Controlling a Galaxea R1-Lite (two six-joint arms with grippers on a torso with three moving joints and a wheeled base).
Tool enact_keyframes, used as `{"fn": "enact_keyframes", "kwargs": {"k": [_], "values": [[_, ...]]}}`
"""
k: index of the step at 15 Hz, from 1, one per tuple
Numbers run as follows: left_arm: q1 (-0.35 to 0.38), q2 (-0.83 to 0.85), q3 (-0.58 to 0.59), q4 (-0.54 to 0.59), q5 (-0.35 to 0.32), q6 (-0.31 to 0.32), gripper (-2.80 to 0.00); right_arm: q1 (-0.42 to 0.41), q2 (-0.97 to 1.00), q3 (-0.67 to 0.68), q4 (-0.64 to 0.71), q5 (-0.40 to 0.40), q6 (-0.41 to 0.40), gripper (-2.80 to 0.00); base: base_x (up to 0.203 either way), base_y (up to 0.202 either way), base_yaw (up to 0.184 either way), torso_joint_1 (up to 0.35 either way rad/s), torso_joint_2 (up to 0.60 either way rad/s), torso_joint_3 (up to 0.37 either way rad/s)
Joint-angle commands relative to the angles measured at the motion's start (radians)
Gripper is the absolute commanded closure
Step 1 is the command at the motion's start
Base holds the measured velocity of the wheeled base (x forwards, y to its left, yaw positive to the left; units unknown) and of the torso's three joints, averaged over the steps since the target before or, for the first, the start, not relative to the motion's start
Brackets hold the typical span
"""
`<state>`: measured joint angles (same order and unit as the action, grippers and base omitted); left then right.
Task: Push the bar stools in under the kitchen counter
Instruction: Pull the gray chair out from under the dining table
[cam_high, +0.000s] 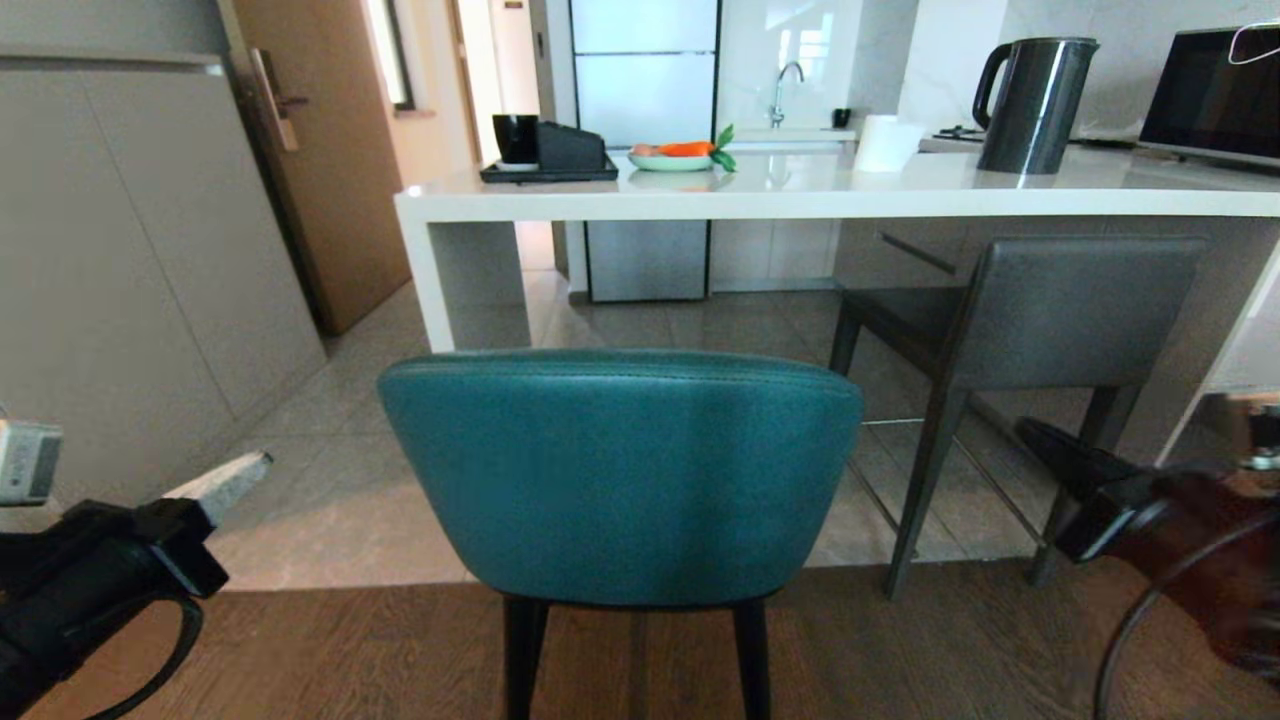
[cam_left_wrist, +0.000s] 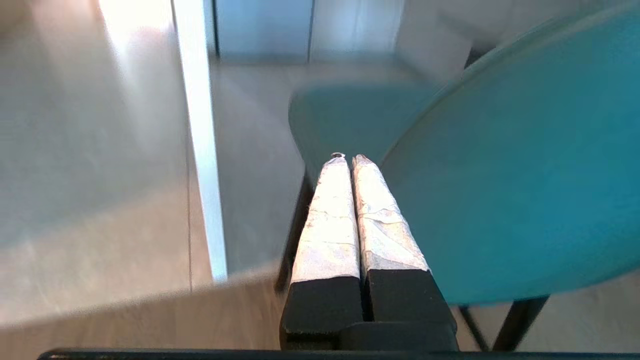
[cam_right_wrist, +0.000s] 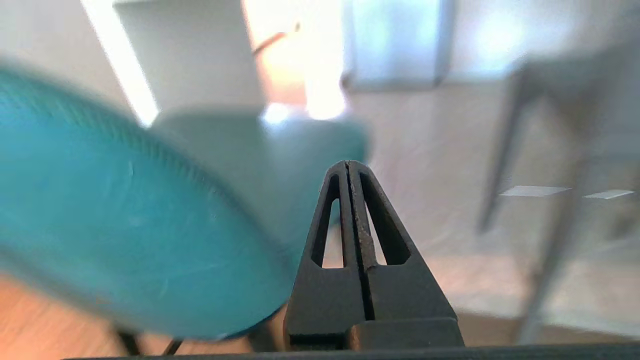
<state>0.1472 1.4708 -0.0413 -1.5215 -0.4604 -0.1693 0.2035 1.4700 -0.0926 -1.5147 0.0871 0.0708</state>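
Both hands pinched shut, holding nothing: left hand (cam_high: 262, 462) at 9 o'clock, right hand (cam_high: 1030, 430) at 3 o'clock of the teal stool (cam_high: 620, 470), probably to shove its backrest toward the bench (cam_high: 840, 195).

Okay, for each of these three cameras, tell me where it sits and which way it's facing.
Head view: on the robot's head, facing forward and down at the teal stool, grey stool and counter; both arms show at the lower corners.
Left wrist view: behind the left gripper, jaws shut, beside the teal stool's back.
Right wrist view: behind the right gripper, jaws shut, at the stool's other side.
All three share the teal stool.
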Motion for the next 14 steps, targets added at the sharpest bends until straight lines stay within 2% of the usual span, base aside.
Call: {"fn": "enact_keyframes", "kwargs": {"k": [1, 3, 4, 6, 8, 9, 10, 12, 14], "values": [[0.009, -0.227, 0.027, 0.007, -0.005, -0.024, 0.0, -0.107, -0.283, 0.057, 0.036, -0.014, -0.008, 0.0, 0.0, 0.0, 0.0, 0.0, 0.0, 0.0], [0.009, -0.387, 0.009, 0.138, -0.007, -0.044, 0.0, -0.171, -0.479, 0.061, 0.157, -0.007, -0.022, 0.0, 0.0, 0.0, 0.0, 0.0, 0.0, 0.0], [0.005, -0.486, -0.019, 0.26, -0.011, -0.057, 0.0, -0.186, -0.591, 0.047, 0.26, 0.009, -0.026, 0.0, 0.0, 0.0, 0.0, 0.0, 0.0, 0.0], [-0.013, -0.707, -0.119, 0.582, -0.051, -0.113, 0.0, -0.204, -0.82, -0.02, 0.561, 0.06, -0.011, 0.0, 0.0, 0.0, 0.0, 0.0, 0.0, 0.0], [-0.033, -0.913, -0.271, 1.021, -0.127, -0.174, 0.0, -0.214, -1.042, -0.114, 0.945, 0.14, 0.021, 0.0, 0.0, 0.0, 0.0, 0.0, 0.0, 0.0], [-0.045, -0.994, -0.319, 1.155, -0.17, -0.198, 0.0, -0.218, -1.14, -0.155, 1.096, 0.177, 0.034, 0.0, 0.0, 0.0, 0.0, 0.0, 0.0, 0.0], [-0.07, -1.072, -0.347, 1.216, -0.213, -0.216, 0.0, -0.219, -1.224, -0.19, 1.205, 0.204, 0.044, 0.0, 0.0, 0.0, 0.0, 0.0, 0.0, 0.0], [-0.144, -1.192, -0.404, 1.347, -0.263, -0.23, 0.0, -0.216, -1.294, -0.278, 1.308, 0.23, 0.05, 0.0, 0.0, 0.0, 0.0, 0.0, 0.0, 0.0], [-0.155, -1.28, -0.473, 1.524, -0.286, -0.194, 0.0, -0.213, -1.302, -0.338, 1.336, 0.238, 0.018, 0.0, 0.0, 0.0, 0.0, 0.0, 0.0, 0.0]]}}
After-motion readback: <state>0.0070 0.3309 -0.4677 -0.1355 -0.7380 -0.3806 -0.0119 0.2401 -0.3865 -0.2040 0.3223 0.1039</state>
